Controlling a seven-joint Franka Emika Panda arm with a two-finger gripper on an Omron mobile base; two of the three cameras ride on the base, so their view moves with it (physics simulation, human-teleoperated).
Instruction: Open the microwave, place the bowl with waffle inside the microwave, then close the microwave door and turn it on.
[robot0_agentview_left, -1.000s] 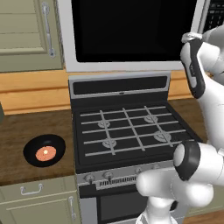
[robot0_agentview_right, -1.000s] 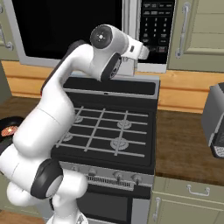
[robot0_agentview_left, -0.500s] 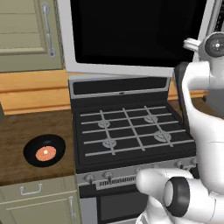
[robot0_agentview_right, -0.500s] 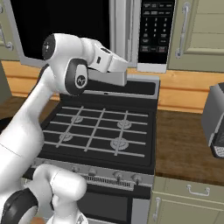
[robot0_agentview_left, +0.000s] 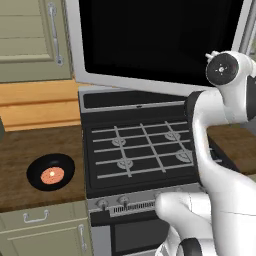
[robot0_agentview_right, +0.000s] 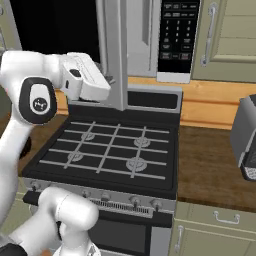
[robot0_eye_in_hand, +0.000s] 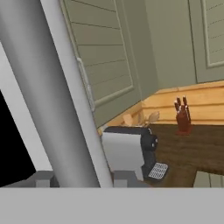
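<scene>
Black bowl with the waffle is sitting on the counter — not yet moved. The microwave door is standing swung open; the gripper is straddling its bar handle, jaws parted, not clamping it.

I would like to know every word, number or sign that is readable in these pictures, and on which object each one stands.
None can be read.
Keypad panel of the microwave: rows of small pale marks on the dark buttons, too small and blurred to read.
Stove, its knobs, the cabinets and the bowl: no lettering visible.
</scene>
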